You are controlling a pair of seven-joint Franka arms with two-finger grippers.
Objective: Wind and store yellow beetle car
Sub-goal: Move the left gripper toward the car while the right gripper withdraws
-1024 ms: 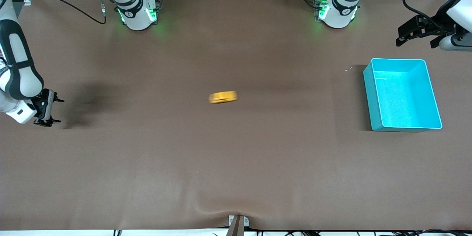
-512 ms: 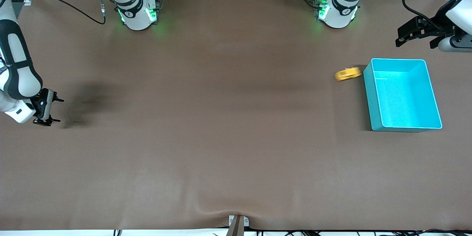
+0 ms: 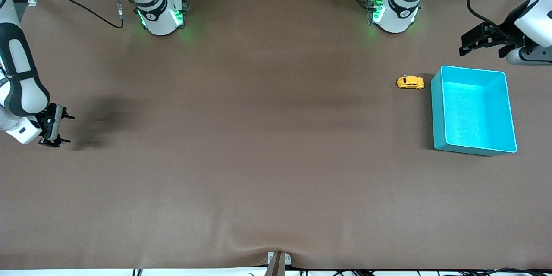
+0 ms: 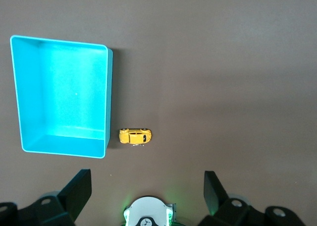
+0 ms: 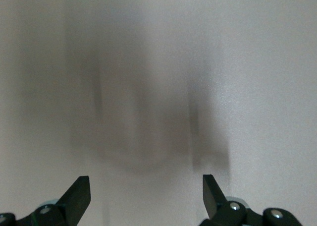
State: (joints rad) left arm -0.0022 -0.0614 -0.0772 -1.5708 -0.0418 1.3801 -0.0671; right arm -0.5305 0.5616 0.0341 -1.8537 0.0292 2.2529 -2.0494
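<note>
The yellow beetle car (image 3: 410, 82) stands on its wheels on the brown table, a short way from the turquoise bin (image 3: 435, 112), beside the bin's wall that faces the right arm's end. It also shows in the left wrist view (image 4: 135, 136), beside the bin (image 4: 108, 99). My left gripper (image 3: 468, 44) is open and empty, up in the air at the left arm's end of the table, near the bin's corner. My right gripper (image 3: 64, 129) is open and empty, low over the table at the right arm's end.
The turquoise bin has nothing in it. The left arm's base (image 3: 394, 10) and the right arm's base (image 3: 160, 15) stand at the table's farthest edge. A small bracket (image 3: 278, 261) sits at the nearest edge. The left arm's base also shows in the left wrist view (image 4: 148, 213).
The car has rolled across the table from the middle toward the bin, struck it and stopped beside it. The bin has shifted and turned slightly. The left gripper moved a little.
</note>
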